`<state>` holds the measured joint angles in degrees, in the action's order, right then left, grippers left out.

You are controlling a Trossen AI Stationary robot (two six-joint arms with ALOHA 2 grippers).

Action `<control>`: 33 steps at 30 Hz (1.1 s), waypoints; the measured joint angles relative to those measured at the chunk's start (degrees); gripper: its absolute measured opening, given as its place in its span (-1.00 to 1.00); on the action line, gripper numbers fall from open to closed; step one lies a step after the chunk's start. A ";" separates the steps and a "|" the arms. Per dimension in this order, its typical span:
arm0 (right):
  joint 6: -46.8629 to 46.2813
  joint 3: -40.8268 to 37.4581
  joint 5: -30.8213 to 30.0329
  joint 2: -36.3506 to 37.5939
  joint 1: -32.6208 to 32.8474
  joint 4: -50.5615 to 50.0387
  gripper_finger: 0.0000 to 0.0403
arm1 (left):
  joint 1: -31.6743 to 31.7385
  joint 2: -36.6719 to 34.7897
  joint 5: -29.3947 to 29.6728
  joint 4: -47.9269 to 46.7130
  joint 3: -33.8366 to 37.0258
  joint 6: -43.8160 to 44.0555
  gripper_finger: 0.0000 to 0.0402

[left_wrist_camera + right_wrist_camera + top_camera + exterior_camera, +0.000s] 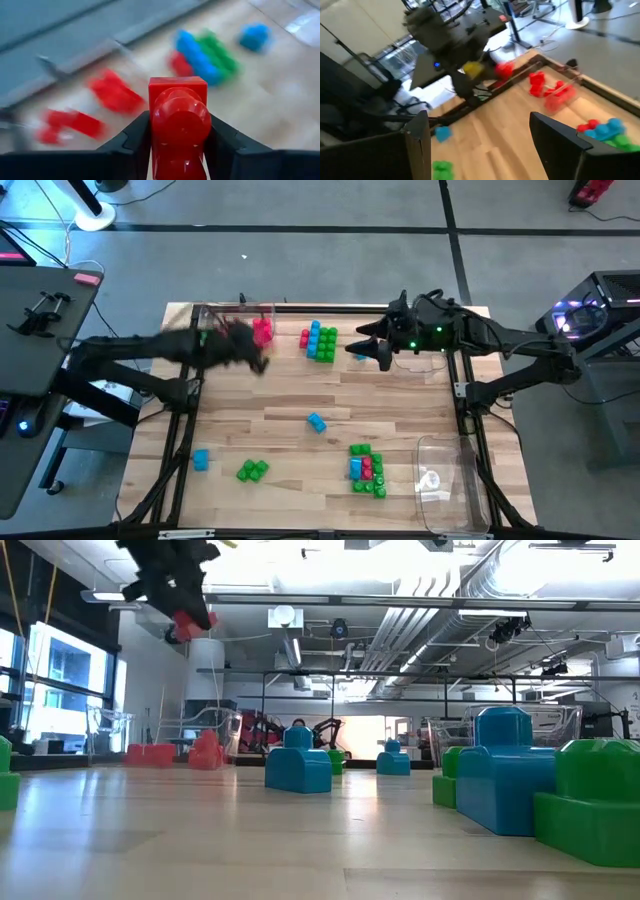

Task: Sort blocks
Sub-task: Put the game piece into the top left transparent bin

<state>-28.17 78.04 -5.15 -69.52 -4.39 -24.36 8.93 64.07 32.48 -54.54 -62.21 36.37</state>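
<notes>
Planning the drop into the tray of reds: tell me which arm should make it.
Left. The left gripper is shut on a red block beside the clear tray holding red blocks; the right gripper is open, farther off.

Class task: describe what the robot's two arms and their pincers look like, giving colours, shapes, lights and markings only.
Both arms are black, jointed and slender. The right pincer ends a bulky wrist with small green lights; its two fingers are flat dark plates. The left pincer has black angular fingers, and a yellow patch shows on its wrist.
</notes>
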 joint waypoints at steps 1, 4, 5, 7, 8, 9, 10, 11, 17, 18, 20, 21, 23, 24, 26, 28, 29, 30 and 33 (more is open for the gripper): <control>-0.63 0.00 0.68 0.38 0.20 0.03 0.13 | 4.09 -0.01 -0.16 -0.34 -0.57 -3.24 -0.42; -1.98 0.00 0.81 1.26 1.39 0.29 0.13 | 15.86 1.49 -3.70 -0.49 -0.57 -10.88 -0.43; -2.02 0.00 0.81 1.37 1.92 0.37 0.13 | 19.35 2.39 -4.88 -0.66 -0.29 -12.76 -0.42; -2.40 0.00 0.85 1.49 3.05 0.73 0.13 | 25.17 4.77 -6.51 -0.87 -0.05 -16.47 -0.38; -3.03 0.00 0.83 1.49 3.61 0.90 0.13 | 27.76 6.11 -7.06 -0.79 -0.07 -17.93 -0.35; -3.45 0.00 0.70 1.49 4.21 1.38 0.13 | 29.65 7.28 -8.08 -0.79 -0.10 -19.17 -0.32; -3.81 0.00 0.44 1.49 4.83 1.74 0.13 | 31.28 8.34 -8.99 -0.75 -0.28 -20.50 -0.28; -3.99 0.00 -0.32 1.53 5.44 1.90 0.13 | 32.58 9.40 -9.66 -0.30 -0.51 -21.76 -0.24; -4.60 0.00 -4.46 1.54 8.58 2.66 0.13 | 35.94 12.68 -10.69 1.87 -2.82 -24.64 0.04; -4.60 0.00 -4.93 1.54 8.93 2.66 0.13 | 36.21 12.81 -11.24 1.82 -3.38 -24.67 0.09; -4.61 0.00 -5.65 1.54 9.62 2.66 0.13 | 36.24 12.83 -12.95 1.81 -4.80 -24.62 0.17; -4.62 0.00 -5.88 1.54 9.89 2.66 0.13 | 36.24 12.81 -14.49 1.83 -5.65 -24.28 0.21; -4.56 0.00 -5.99 1.54 10.19 2.66 0.13 | 36.24 12.46 -20.97 2.53 -7.22 -22.21 0.26; -4.49 0.00 -5.99 1.54 10.19 2.66 0.13 | 35.88 12.08 -25.21 4.07 -7.67 -21.11 0.27; -4.29 0.00 -5.99 1.54 10.19 2.66 0.13 | 34.14 11.00 -34.28 9.67 -7.69 -18.66 0.27; -3.42 0.00 -6.06 1.54 10.17 2.65 0.13 | 30.48 10.19 -39.65 16.60 -7.46 -16.24 0.24; -2.90 0.00 -6.19 1.54 10.06 2.64 0.13 | 28.09 10.15 -39.68 19.19 -7.46 -15.26 0.20; -2.68 0.00 -6.21 1.54 9.94 2.64 0.13 | 25.33 10.41 -37.53 20.77 -7.46 -14.46 0.15; -2.59 0.00 -6.21 1.65 9.64 2.60 0.13 | 18.10 13.44 -28.09 22.29 -7.38 -13.18 -0.16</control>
<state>-30.76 78.04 -11.35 -67.88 5.25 -21.75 27.03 77.51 4.38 -32.25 -69.59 23.19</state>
